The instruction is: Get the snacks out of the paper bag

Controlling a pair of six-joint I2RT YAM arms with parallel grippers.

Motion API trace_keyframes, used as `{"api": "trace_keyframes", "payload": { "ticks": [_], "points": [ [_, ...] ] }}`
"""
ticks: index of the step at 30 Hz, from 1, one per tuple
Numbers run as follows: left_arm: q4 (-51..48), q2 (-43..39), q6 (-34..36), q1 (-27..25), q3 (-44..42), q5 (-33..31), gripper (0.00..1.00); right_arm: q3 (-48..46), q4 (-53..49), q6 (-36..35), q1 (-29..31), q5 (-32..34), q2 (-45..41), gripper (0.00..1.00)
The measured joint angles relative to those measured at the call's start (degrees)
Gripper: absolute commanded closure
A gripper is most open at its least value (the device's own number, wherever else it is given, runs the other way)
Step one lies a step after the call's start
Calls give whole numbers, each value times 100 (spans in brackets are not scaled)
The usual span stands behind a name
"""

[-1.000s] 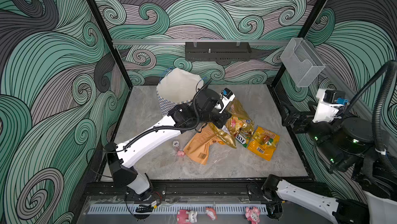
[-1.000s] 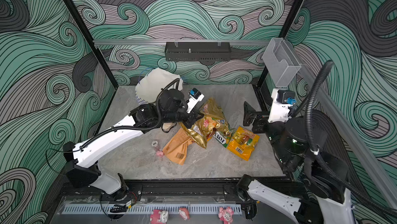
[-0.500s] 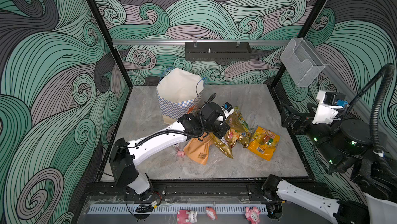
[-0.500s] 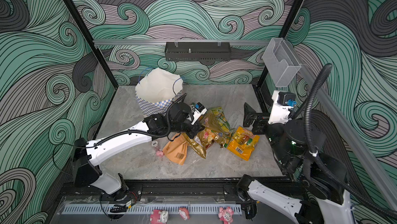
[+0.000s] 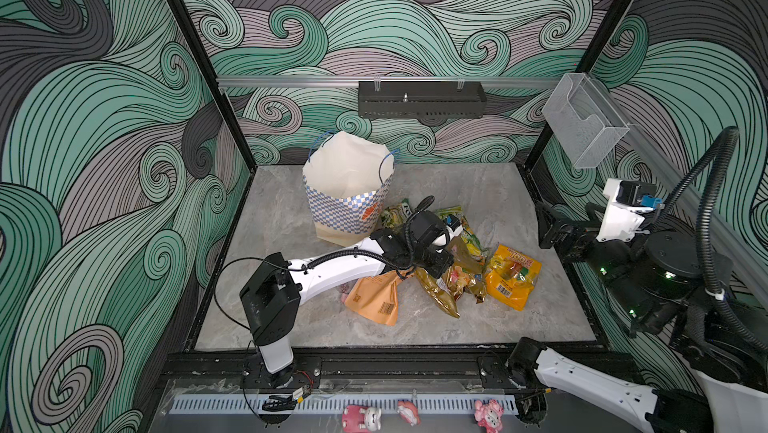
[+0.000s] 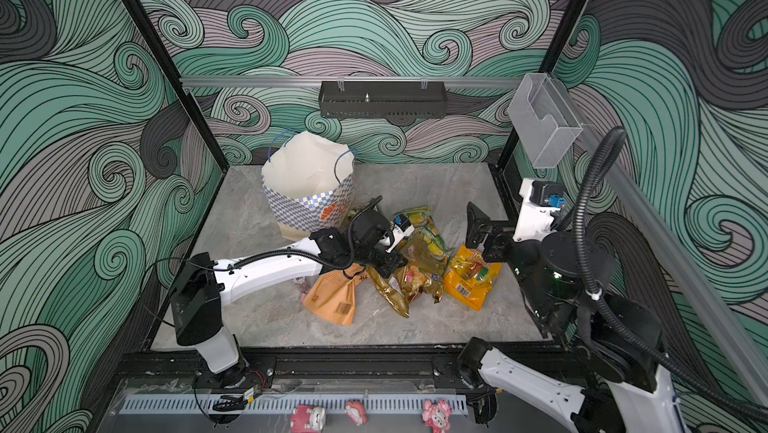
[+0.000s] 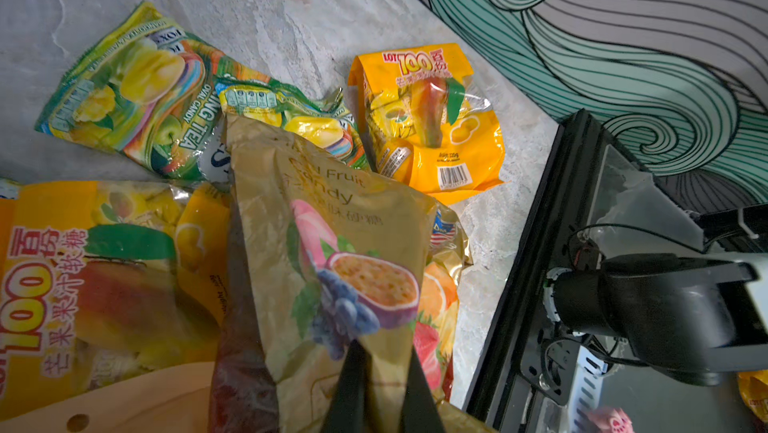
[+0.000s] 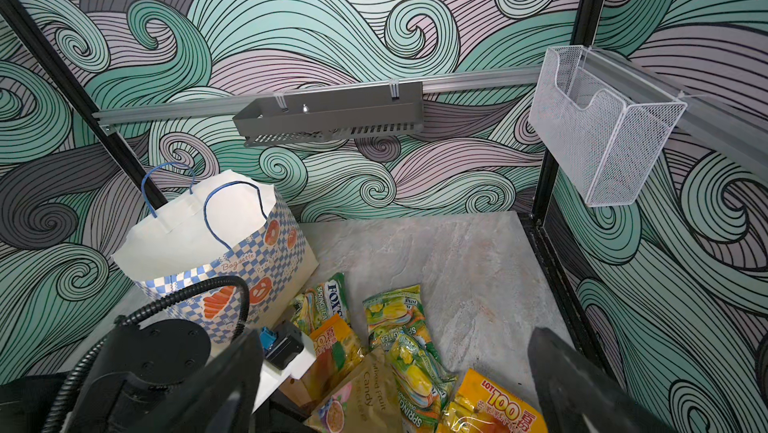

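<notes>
Gold foil sits between the two black fingers (image 7: 351, 385) of the left gripper (image 7: 382, 385). The jaws are almost together, pinching one edge of the gold foil bag (image 7: 332, 223), which is printed with fruit and the words "Fruit Candy". The pouch fans out ahead of the fingertips over the heap of other snacks (image 5: 465, 260) on the grey stone table (image 5: 291, 210). Whether it rests on the heap or hangs just above it I cannot tell.

To one side of the gripper, partly under the gold pouch, lies an orange-yellow bag (image 7: 83, 285) with red "100" lettering. A tan-orange barcoded pouch (image 5: 374, 298) lies flat beneath the gripper's wrist, in both top views. Past the far end of the gold pouch, two green-yellow FOX'S candy bags (image 7: 137, 90) overlap each other. A second orange-yellow bag (image 7: 432, 119) lies just beside them, clear of the left gripper and nearer the right arm. A third FOX'S bag (image 8: 320, 302) lies between the left wrist and the paper bag (image 5: 347, 185).

That paper bag stands upright just behind the left gripper, mouth open and thin blue handles up. What lies at its bottom I cannot tell.

The right gripper (image 8: 395, 352) hangs at the far side of the heap from the left one, well apart from the paper bag. Its jaws are spread wide with nothing held between them. The second orange-yellow bag is the snack nearest to it.
</notes>
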Motion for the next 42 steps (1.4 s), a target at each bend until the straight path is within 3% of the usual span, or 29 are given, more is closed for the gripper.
{"api": "trace_keyframes", "payload": {
  "ticks": [5,9,19,32,39,42],
  "points": [
    [2,85,96,0,-201,9,100,-302,-341,243,0,-476,-83,1],
    [-2,125,98,-7,-260,7,94,-695,-719,568,0,-1054,-98,1],
    [114,155,52,-4,-254,-195,64,-1749,-1119,1384,-2,-2608,28,0],
    [173,83,44,-4,-254,-358,54,-2061,-1141,1567,-103,-3018,20,0],
    [160,-623,-24,-4,-254,-879,52,-2081,-1156,1541,-293,-3060,17,0],
    [133,-1244,-57,-4,-262,-1462,38,-2070,-1161,1392,-564,-3029,81,0]
  ]
}}
